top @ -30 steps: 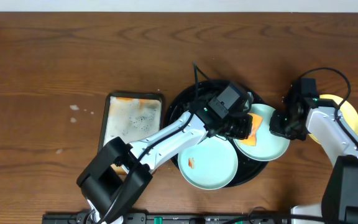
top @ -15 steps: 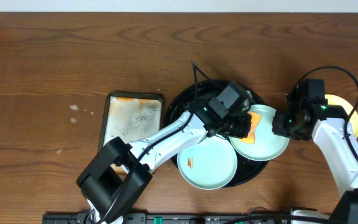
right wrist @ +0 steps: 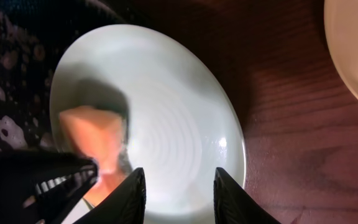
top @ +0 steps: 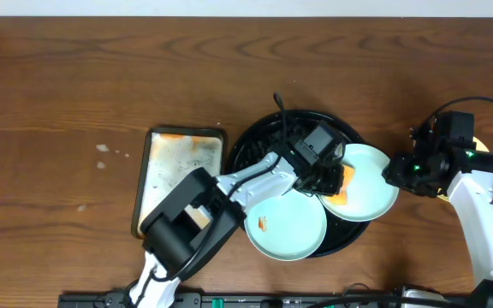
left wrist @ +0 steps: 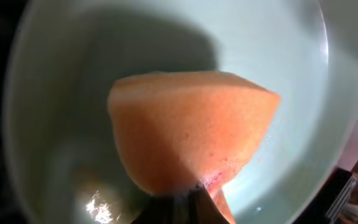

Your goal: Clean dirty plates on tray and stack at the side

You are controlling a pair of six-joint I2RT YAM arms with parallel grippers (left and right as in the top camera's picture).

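Mint-blue front plate (top: 291, 231) lies nearest the robot's base, flat on the near part of the round tray (top: 248, 154). One small orange smear (top: 263, 224) sits left of its centre.

Just beyond and to the right is the right plate (top: 375, 192), also mint-blue. It rests on the right side of the black round tray, and its outer edge reaches past the raised rim over the tabletop (top: 75, 77) (the right wrist view shows wood grain under that edge). Whether it overlaps the front plate cannot be told.

The left gripper (top: 332, 178) reaches across the round tray from the left. Its jaws pinch the narrow end of an orange sponge (left wrist: 191, 130), and the broad end lies against the inner face of the right plate (left wrist: 73, 93). A wet sheen shows on the plate beside the sponge.

The right gripper (right wrist: 182, 199) hangs at the outer edge of the right plate (right wrist: 166, 112) with its jaws partly open and nothing between them. Contact with the rim cannot be told.

Farther right, the yellow plate (right wrist: 356, 50) lies on bare tabletop, apart from the round tray. In the overhead view the right arm mostly hides it.

Left of the round tray, just beside it, lies the rectangular tray (top: 181, 171), stained orange, with nothing on it.
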